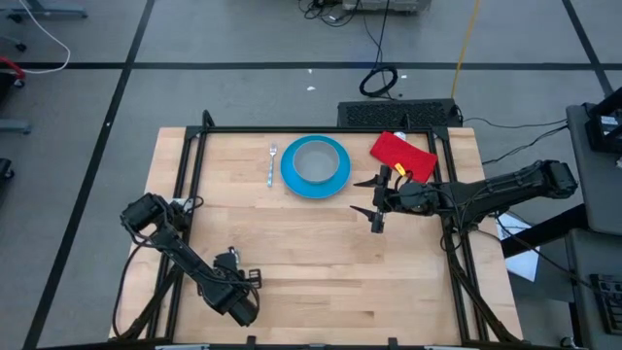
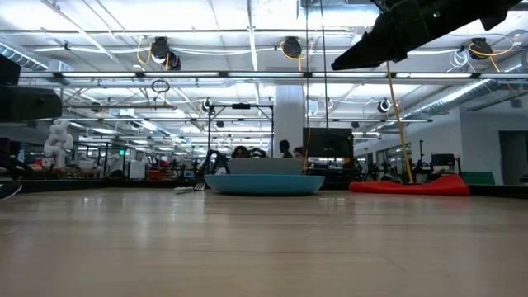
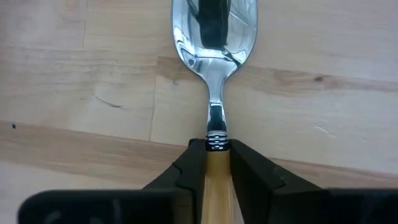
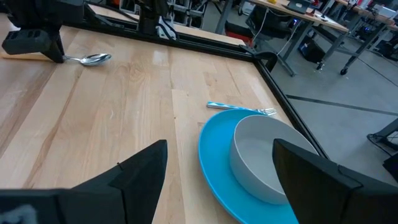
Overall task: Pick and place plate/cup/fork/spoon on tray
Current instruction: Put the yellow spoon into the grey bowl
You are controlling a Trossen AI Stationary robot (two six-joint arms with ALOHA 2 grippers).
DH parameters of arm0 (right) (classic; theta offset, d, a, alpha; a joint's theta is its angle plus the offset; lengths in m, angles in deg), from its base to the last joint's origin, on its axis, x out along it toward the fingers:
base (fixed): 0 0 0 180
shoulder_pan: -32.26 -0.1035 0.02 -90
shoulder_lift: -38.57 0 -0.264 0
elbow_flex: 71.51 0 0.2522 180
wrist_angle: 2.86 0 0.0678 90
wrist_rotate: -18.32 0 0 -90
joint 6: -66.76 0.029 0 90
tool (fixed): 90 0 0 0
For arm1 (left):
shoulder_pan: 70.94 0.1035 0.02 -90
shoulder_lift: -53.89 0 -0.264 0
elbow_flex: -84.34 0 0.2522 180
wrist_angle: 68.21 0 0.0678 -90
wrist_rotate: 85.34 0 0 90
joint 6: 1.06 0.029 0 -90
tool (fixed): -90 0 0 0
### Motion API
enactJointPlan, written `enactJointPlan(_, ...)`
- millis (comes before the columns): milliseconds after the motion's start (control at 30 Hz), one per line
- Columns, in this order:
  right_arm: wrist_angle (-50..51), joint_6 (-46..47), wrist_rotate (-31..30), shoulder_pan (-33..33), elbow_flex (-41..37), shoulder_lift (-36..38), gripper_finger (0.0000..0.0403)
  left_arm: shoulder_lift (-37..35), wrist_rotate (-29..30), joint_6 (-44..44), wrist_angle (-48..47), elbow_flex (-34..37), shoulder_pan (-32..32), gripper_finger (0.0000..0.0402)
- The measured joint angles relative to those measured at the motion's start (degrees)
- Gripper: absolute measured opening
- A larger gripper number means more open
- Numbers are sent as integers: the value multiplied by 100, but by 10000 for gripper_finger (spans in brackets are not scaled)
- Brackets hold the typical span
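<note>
The blue plate (image 1: 315,167) lies flat at the table's far middle, and the pale grey cup (image 1: 314,161) stands on it. The silver fork (image 1: 273,163) lies on the table just left of the plate. My left gripper (image 1: 245,284) is near the table's near edge, shut on the tan-handled spoon (image 3: 215,37). My right gripper (image 1: 368,201) is open and empty above the table, to the right of the plate. In its wrist view the fingers (image 4: 143,168) frame the plate (image 4: 217,155) and cup (image 4: 267,158). My left gripper pinches the spoon's tan handle (image 3: 217,174) between its two fingers, at the end next to the metal neck. The fingers point down across the spoon, and its bowl (image 4: 94,59) points away from them, hollow side up. I cannot tell whether the bowl rests on the table.
A red cloth-like rectangle (image 1: 402,156) lies at the table's far right, beside the plate. A black frame (image 1: 194,156) runs along the table's left, far and right edges. Bare wood lies between the two grippers (image 1: 311,253). People show far off in the room (image 2: 285,150).
</note>
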State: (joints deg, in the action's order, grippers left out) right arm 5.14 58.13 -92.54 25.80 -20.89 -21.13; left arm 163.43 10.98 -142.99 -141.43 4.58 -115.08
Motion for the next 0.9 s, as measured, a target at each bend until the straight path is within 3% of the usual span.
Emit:
enactJointPlan(467,0,0,0,1,0,2,279,-42,-151,-2,46,8,63,85)
enactJointPlan(900,0,0,0,0,0,2,279,-208,142,166,135,11,179,102)
